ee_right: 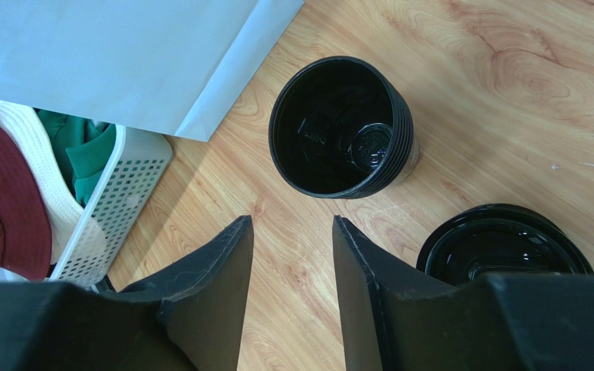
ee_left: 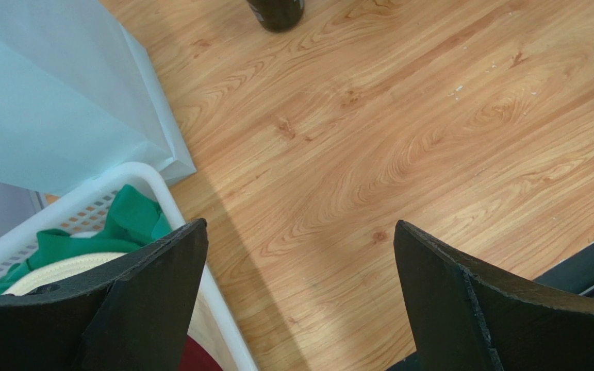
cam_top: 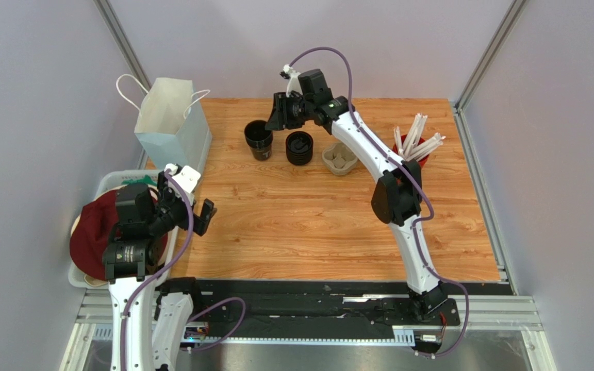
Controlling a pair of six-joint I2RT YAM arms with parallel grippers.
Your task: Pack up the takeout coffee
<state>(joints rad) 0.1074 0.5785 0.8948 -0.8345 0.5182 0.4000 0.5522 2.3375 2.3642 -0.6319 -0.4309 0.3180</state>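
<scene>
A stack of round black lids is lying on the bench, toward 12 o'clock from the bench's middle. Just beside it at 9 o'clock an open black container with ribbed sides is standing, apart from it. At the lids' 3 o'clock a grey pulp cup carrier is lying close by.

The right gripper is hovering above these two black things. Its fingers are standing only partly spread, with a narrow gap and bare wood showing between them. It is pinching nothing and touching neither.

The left gripper is hanging over the bench's 8 o'clock edge, spread wide and holding nothing, beside a white basket that is carrying a dark red cap and green cloth.

The white paper bag is standing open at the 10 o'clock corner. A red holder of white straws is sitting near 2 o'clock.
</scene>
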